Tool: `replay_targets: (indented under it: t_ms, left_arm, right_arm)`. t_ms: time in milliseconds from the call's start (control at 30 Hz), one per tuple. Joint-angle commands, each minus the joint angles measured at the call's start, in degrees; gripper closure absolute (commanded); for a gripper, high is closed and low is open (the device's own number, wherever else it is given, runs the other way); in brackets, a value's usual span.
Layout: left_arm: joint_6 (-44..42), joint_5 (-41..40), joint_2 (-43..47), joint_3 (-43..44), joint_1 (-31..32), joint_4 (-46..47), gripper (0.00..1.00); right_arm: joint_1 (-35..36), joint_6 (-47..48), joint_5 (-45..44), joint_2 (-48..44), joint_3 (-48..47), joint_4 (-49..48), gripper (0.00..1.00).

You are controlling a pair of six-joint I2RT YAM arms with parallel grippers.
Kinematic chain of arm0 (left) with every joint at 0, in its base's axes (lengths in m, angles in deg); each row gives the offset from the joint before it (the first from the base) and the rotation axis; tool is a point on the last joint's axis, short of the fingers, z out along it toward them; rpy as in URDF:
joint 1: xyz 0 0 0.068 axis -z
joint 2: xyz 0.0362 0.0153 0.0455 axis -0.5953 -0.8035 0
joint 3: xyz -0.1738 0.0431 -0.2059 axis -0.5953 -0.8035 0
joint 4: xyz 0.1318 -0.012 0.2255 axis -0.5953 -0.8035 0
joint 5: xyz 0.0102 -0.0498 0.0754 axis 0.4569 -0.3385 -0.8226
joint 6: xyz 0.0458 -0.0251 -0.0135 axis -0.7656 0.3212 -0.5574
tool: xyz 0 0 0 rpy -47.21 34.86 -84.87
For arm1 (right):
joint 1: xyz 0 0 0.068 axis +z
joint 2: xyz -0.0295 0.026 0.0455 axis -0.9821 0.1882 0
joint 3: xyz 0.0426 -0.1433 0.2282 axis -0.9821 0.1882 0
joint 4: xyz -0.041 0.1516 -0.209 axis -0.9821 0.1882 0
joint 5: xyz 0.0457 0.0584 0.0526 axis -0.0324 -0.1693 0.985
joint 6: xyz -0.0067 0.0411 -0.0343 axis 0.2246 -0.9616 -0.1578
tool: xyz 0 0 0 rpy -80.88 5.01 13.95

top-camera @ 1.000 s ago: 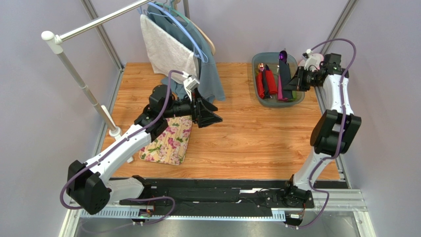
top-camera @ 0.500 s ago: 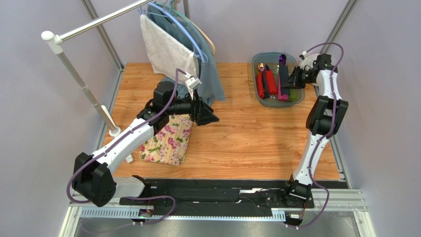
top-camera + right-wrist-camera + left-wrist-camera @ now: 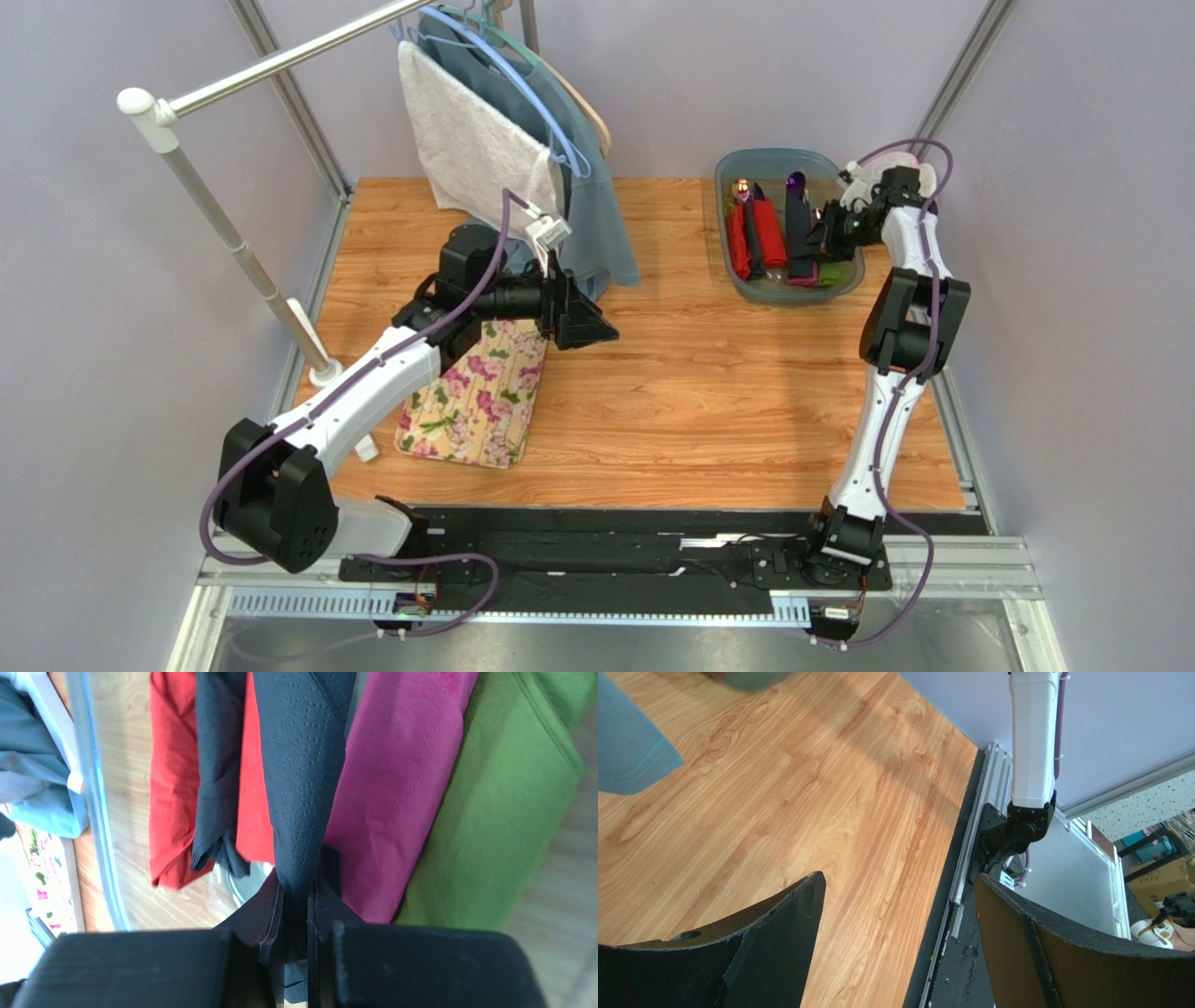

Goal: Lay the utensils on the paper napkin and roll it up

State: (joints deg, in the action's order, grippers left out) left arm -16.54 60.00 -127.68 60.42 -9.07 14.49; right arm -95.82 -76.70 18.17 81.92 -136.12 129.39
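Note:
The dark navy paper napkin (image 3: 302, 777) is folded long and narrow, and my right gripper (image 3: 298, 882) is shut on its near end. In the top view the napkin (image 3: 798, 224) lies lengthwise in the clear bin (image 3: 730, 168) with my right gripper (image 3: 828, 231) at the bin's right side. A purple tip (image 3: 797, 181), perhaps the spoon, shows at the napkin's far end. A gold-coloured tip, perhaps the fork, and a dark thin piece show by the red rolls. My left gripper (image 3: 596, 325) is open and empty, hovering over bare wood right of the floral mat; its jaws are wide apart in the left wrist view (image 3: 898, 882).
The bin also holds red rolls (image 3: 168, 777), a magenta roll (image 3: 400, 777) and a green roll (image 3: 505, 791). A floral mat (image 3: 477, 392) lies at the left. A rack with hanging towels (image 3: 477, 140) stands at the back left.
My right arm has reached farther back and brought the dark napkin lower into the bin. My left gripper has shifted slightly left and stayed open.

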Motion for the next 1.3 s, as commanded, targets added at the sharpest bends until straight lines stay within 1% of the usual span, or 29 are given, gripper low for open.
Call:
replay_targets:
  t_ms: [0, 400, 533, 600, 633, 867, 1033, 1267]
  left_arm:
    - [-0.3, 1.1, 0.2, 2.0, -0.8, 0.6, 0.14]
    - [0.7, 1.2, -1.1, 2.7, -1.6, 1.2, 0.14]
    - [1.4, 1.2, -1.2, 2.6, -2.0, 1.6, 0.14]
    - [1.7, 1.2, -1.1, 2.4, -2.0, 1.9, 0.14]
    - [1.8, 1.3, -1.1, 2.2, -2.0, 2.0, 0.14]
    - [3.0, 1.6, -0.9, 1.2, -2.0, 3.7, 0.14]
    - [3.2, 1.7, -0.9, 1.2, -2.0, 4.0, 0.14]
    - [2.9, 1.2, -0.4, 1.0, -2.0, 3.0, 0.14]
  right_arm:
    - [0.6, -3.9, 0.3, 2.1, -4.6, -4.6, 1.00]
    - [1.1, -3.9, -2.7, 5.4, -5.8, -3.0, 1.00]
    - [1.0, -3.9, 0.4, 4.6, -6.3, -2.1, 1.00]
    - [1.0, -6.3, 1.9, 3.3, -6.5, -2.2, 1.00]
    - [1.0, -6.7, 3.6, 2.7, -6.5, -2.3, 1.00]
    - [1.5, -10.5, 7.6, -0.6, -5.2, -2.5, 1.00]
    - [1.7, -10.1, 5.4, -0.4, -3.5, -2.5, 1.00]
    - [1.6, -7.3, 0.7, 3.1, -5.7, 0.6, 1.00]
